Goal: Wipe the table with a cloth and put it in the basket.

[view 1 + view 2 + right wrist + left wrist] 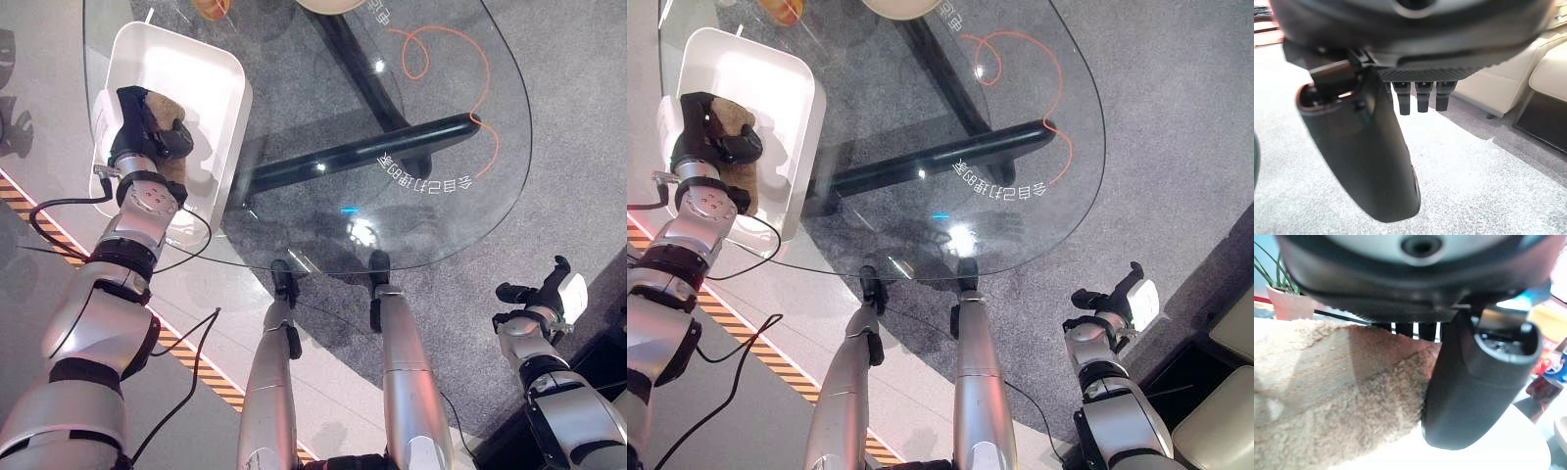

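Note:
A brown fluffy cloth point(165, 106) lies inside the white basket point(211, 61) at the glass table's left end. My left hand point(137, 132) reaches down into the basket and is curled on the cloth, its thumb pressed across the top. The left wrist view shows the cloth point(1327, 396) pinched between the thumb point(1474, 382) and the fingers behind it. My right hand point(549, 289) hangs low at the right, beyond the table's edge and over the grey carpet. Its fingers point(1422, 95) are straight and hold nothing.
The round glass table point(441, 215) spans the middle, with its dark base point(362, 152) showing through it and an orange looping line printed on it. Two dishes point(211, 8) sit at its far edge. Yellow-black tape point(196, 362) marks the floor on the left. A beige sofa point(1215, 421) stands at the right.

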Controlling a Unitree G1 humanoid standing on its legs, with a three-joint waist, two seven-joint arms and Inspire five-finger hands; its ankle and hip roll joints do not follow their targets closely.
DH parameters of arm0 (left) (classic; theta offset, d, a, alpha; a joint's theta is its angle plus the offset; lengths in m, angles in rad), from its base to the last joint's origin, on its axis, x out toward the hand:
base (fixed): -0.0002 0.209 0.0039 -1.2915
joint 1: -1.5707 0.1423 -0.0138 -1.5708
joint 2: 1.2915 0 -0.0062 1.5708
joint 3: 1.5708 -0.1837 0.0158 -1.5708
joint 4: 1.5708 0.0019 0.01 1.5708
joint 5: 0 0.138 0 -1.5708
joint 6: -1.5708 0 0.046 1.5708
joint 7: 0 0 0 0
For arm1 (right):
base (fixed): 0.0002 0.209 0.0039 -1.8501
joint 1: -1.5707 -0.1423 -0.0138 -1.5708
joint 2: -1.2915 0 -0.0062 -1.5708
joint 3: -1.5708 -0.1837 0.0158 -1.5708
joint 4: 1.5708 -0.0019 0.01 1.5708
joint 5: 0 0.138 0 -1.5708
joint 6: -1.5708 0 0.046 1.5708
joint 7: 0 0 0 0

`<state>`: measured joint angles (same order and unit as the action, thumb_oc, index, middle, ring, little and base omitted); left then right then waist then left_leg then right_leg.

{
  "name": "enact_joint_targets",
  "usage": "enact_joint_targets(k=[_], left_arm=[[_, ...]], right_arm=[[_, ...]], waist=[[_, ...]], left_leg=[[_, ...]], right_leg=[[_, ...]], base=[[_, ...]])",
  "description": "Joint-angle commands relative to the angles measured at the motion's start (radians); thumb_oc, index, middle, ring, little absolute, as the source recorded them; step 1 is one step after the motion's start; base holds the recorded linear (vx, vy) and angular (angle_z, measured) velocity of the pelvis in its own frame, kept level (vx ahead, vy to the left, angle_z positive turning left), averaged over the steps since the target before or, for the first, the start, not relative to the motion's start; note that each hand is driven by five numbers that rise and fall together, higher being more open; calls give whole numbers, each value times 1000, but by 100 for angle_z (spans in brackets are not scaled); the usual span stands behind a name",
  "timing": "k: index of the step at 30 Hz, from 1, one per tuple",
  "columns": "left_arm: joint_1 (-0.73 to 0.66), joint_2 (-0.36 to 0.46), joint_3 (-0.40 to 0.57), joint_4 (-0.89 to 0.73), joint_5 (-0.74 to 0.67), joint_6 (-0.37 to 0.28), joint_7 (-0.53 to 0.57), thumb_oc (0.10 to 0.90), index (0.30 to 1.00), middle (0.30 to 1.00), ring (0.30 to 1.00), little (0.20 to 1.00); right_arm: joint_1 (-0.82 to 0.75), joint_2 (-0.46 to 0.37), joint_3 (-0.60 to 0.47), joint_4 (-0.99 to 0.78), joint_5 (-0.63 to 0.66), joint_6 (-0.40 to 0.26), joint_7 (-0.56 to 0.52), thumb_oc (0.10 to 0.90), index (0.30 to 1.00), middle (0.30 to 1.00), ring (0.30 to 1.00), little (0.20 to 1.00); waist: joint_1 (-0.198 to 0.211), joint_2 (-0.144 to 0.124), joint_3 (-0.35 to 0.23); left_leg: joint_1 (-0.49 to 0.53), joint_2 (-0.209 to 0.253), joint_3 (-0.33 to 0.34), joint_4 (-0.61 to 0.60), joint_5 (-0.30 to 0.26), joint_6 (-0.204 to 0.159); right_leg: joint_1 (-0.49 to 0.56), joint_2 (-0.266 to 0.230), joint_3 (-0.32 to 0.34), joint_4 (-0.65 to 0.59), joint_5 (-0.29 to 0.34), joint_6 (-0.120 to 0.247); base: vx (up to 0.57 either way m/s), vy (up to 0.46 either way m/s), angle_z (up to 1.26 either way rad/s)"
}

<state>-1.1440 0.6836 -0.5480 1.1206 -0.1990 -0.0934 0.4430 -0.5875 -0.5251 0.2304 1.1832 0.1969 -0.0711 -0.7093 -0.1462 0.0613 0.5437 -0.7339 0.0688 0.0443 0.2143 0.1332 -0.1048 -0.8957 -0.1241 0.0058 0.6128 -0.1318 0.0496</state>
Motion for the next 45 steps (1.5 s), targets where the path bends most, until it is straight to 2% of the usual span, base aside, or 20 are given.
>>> enact_joint_targets(k=[1, 12, 13, 14, 15, 16, 17, 39, 42, 45], left_arm=[[-126, 114, 27, 21, 47, -36, 34, 100, 300, 300, 300, 200], [-122, 100, 23, 28, 34, -39, 22, 103, 302, 302, 302, 203], [-123, 97, 22, 29, 34, -31, 11, 235, 415, 415, 415, 335], [-122, 96, 24, 31, 35, -30, 11, 331, 498, 498, 498, 431], [-121, 94, 24, 32, 36, -29, 11, 355, 519, 519, 519, 455], [-120, 93, 25, 34, 31, -26, 7, 446, 596, 596, 596, 546], [-123, 92, 25, 39, 33, -21, 6, 800, 900, 900, 900, 900], [-124, 86, 31, 37, 8, -1, 15, 800, 900, 900, 900, 900], [-120, 91, 37, 36, 3, 23, 58, 800, 900, 900, 900, 900], [-102, 110, 85, 39, -37, -17, 149, 800, 900, 900, 900, 900]], right_arm=[[40, -54, 6, 6, -10, 14, -54, 800, 900, 900, 900, 900], [48, -35, 5, 9, -14, 2, -65, 800, 900, 900, 900, 900], [49, -32, 5, 11, -14, -3, -66, 800, 900, 900, 900, 900], [48, -32, 5, 10, -13, -3, -64, 800, 900, 900, 900, 900], [47, -32, 6, 8, -13, -1, -64, 800, 900, 900, 900, 900], [46, -33, 7, 5, -13, 0, -63, 800, 900, 900, 900, 900], [44, -34, 8, 6, -13, -2, -61, 800, 900, 900, 900, 900], [41, -37, -3, 52, -11, -46, -45, 800, 900, 900, 900, 900], [40, -36, -3, 54, -11, -52, -43, 800, 900, 900, 900, 900], [56, -29, -5, 63, -19, -73, -29, 800, 900, 900, 900, 900]], waist=[[-8, -2, -24], [-6, -15, -24], [-6, -16, -24], [-5, -18, -24], [-5, -19, -24], [-5, -20, -24], [-6, -22, -24], [0, -13, -24], [2, -10, -24], [3, -12, -24]], left_leg=[[-10, -60, 72, 169, -152, 80], [-41, -59, 65, 191, -162, 85], [-44, -59, 63, 192, -163, 87], [-46, -60, 62, 192, -162, 87], [-47, -60, 61, 193, -162, 87], [-50, -61, 60, 194, -162, 88], [-52, -61, 59, 195, -162, 87], [-33, -64, 50, 165, -150, 83], [-15, -66, 46, 145, -142, 82], [41, -66, 40, 99, -126, 72]], right_leg=[[51, 105, -30, -144, 77, -23], [26, 110, -29, -135, 81, -21], [24, 110, -30, -136, 83, -20], [23, 110, -30, -137, 84, -20], [22, 111, -30, -136, 85, -20], [20, 112, -30, -136, 86, -20], [18, 113, -30, -137, 87, -21], [35, 111, -29, -156, 96, -15], [49, 111, -28, -168, 101, -12], [103, 112, -21, -205, 112, -7]], base=[[0, 0, 0], [0, 0, 0], [0, 0, 0], [0, 0, 0], [0, 0, 0], [0, 0, 0], [0, 0, 0], [-1, -1, 1], [-29, -19, 1], [-33, -42, 2]])
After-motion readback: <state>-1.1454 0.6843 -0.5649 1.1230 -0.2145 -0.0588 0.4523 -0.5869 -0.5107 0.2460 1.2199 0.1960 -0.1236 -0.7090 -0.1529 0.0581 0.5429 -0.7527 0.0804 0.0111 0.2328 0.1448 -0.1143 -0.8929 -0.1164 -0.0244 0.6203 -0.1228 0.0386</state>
